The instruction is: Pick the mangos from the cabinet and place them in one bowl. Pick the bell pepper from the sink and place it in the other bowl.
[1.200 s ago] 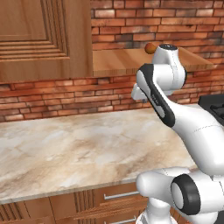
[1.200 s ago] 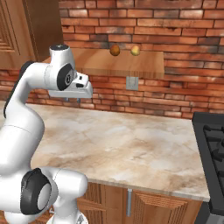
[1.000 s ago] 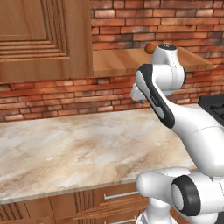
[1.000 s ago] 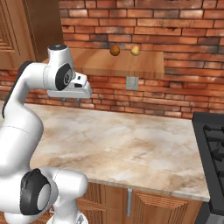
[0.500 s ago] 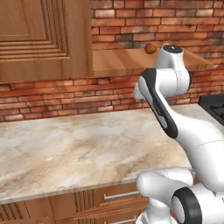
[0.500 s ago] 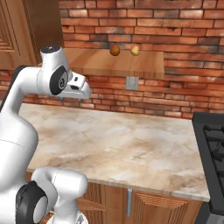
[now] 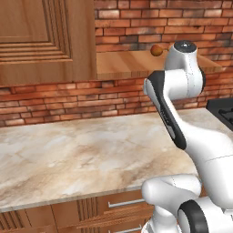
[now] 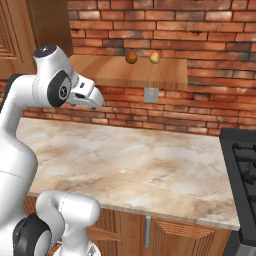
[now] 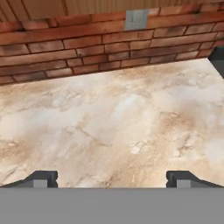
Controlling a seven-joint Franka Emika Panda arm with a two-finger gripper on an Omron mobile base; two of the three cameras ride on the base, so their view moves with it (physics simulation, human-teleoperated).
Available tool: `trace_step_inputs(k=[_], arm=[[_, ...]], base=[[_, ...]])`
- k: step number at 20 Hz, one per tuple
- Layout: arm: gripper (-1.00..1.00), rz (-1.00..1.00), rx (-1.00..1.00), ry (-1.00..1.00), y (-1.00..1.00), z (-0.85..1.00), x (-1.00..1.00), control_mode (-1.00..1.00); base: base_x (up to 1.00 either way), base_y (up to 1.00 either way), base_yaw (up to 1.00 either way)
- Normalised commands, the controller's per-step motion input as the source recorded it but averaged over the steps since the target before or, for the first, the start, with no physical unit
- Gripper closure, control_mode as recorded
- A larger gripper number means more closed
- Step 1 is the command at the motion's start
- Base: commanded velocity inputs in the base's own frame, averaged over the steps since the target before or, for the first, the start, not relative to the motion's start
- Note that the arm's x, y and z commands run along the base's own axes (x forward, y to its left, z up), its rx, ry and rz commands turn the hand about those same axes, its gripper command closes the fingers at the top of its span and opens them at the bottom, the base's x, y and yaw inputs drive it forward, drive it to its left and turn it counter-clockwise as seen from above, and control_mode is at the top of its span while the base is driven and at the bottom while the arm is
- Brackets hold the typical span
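Observation:
Two mangos (image 8: 131,57) (image 8: 155,58) sit side by side on the cabinet's wooden shelf board (image 8: 135,74), against the brick wall. One mango (image 7: 156,50) peeks past my arm in the left base view, right of the cabinet door (image 7: 41,41). My gripper (image 8: 94,102) hangs below and left of the shelf, over the marble counter (image 8: 150,165). Its fingertips (image 9: 41,178) stand far apart in the hand view, open and empty, facing the bare counter (image 9: 113,113). The bowls, the sink and the bell pepper are out of view.
A dark cooktop (image 8: 245,170) borders the counter on the right. A grey wall outlet (image 8: 151,95) sits under the shelf. Drawers and cupboard doors (image 8: 170,235) run below the counter's front edge.
My arm's upper joint has risen and swung slightly, carrying the hand a little higher over the counter. The mangos have not moved.

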Motion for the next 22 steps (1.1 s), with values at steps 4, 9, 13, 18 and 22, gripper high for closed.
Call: trace_step_inputs(k=[4, 9, 13, 18, 22], arm=[[-1.0, -0.09, -0.08, -0.2, -0.14, 0.58, -0.03, -1.0], [-1.0, -0.07, -0.11, -0.21, -0.08, 0.57, -0.09, -1.0], [-1.0, -0.04, -0.05, -0.23, -0.08, 0.33, 0.0, -1.0], [-1.0, -0.02, 0.01, -0.23, -0.06, 0.16, 0.08, -1.0], [-1.0, 0.0, 0.01, 0.05, -0.27, 0.18, 0.45, -1.0]], base=[[0.0, 0.0, 0.0], [0.0, 0.0, 0.0], [0.0, 0.0, 0.0], [0.0, 0.0, 0.0], [0.0, 0.0, 0.0]])
